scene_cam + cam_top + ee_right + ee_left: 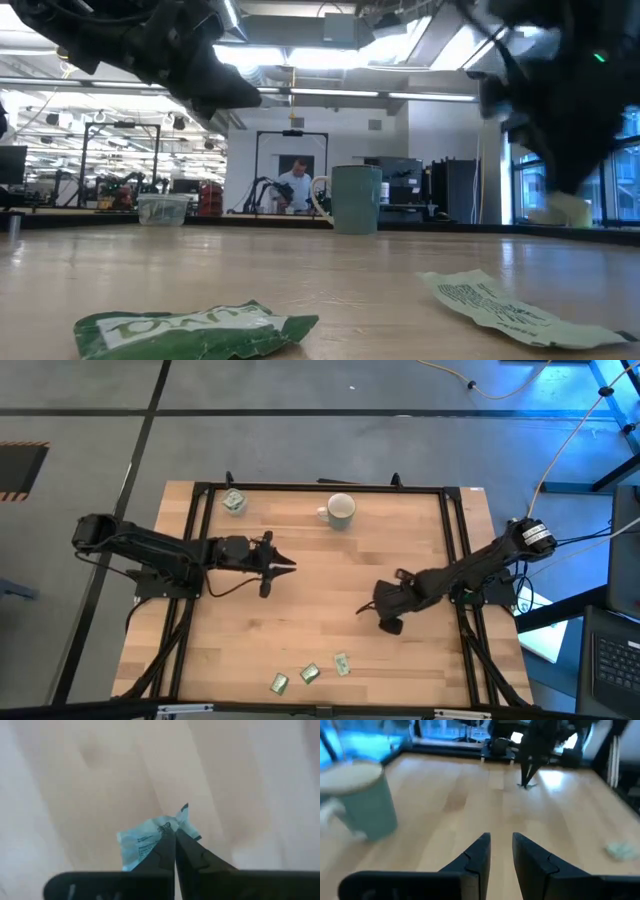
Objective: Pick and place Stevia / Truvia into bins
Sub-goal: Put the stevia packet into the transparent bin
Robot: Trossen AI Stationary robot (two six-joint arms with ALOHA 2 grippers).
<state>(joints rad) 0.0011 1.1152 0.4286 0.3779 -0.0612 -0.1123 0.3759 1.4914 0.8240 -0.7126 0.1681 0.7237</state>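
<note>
High view, left tool [287, 564]: hangs over bare wood left of the tabletop's [300, 630] middle, pointing toward the right side; nothing between its tips.
Left wrist view, left tool's fingers [479, 851]: a narrow gap stands between them, so it is partly open and grips nothing.
Left arm [150, 550]: reaches in from the left edge, stretched low and nearly level across the tabletop.
Clear cup [234, 502]: at the far left corner of the tabletop, with green sachets inside.
Mug [341, 510]: pale green, upright near the far edge, right of the cup, its handle toward the cup; in the left wrist view it stands near the left tool.
Loose sachets: three lie near the front edge, [279, 683], [309, 673] and [342, 663], each apart from the others; in the low view one is green with white lettering [195, 330], crumpled, another pale and creased [495, 305].
Right tool [175, 836]: clamped tight on a sachet [150, 840], pinching its edge; the paper is pale, printed, bent where the tips bite.
Right tool's place [364, 609]: right of the tabletop's middle, well apart from both bins.
Right arm [470, 565]: comes in from the right edge, sloping down toward the middle.
Background person [296, 186]: stands far behind the mug in the low view.
</note>
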